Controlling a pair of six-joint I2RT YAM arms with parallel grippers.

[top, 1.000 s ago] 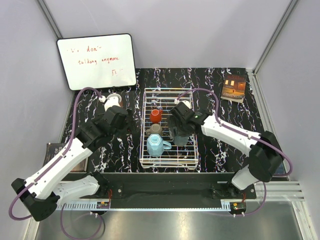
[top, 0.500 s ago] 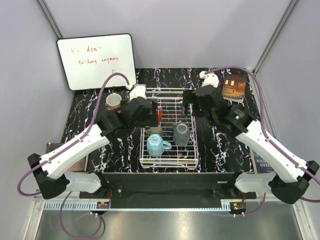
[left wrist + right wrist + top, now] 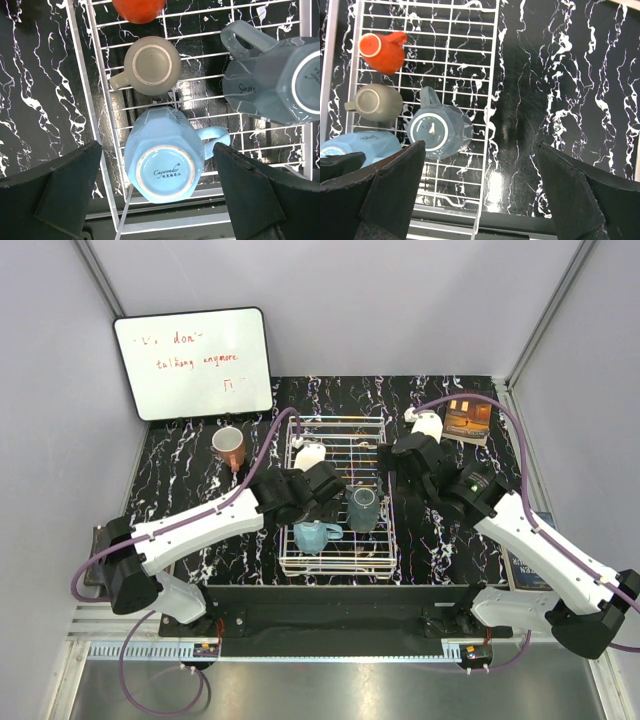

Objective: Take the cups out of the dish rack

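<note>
From above, the dish rack (image 3: 338, 421) is a white wire grid with low sides. It sits on a shiny black table (image 3: 180, 468) with white squiggly lines. A round salmon-orange mug (image 3: 229, 447) stands on the table, left of the rack and well apart from it. Inside the rack, a light blue mug (image 3: 313, 535) with flat sides sits near the front. A dark grey mug (image 3: 362, 508) is just right of it. The left gripper (image 3: 322, 488) hangs over the rack's middle. The right gripper (image 3: 398, 465) hangs over the rack's right edge.

In the left wrist view, two dark fingers (image 3: 65, 195) stand wide apart and hold nothing. The light blue mug shows between them, bottom up, with a smooth round ring. Past it in the rack sits a taupe-brown mug (image 3: 150, 65), also bottom up, then a small red mug (image 3: 138, 6).

In the right wrist view, its fingers (image 3: 390, 192) are wide apart too, and empty. Red, taupe and blue sit in a row along one side of the rack, with grey beside them.
</note>
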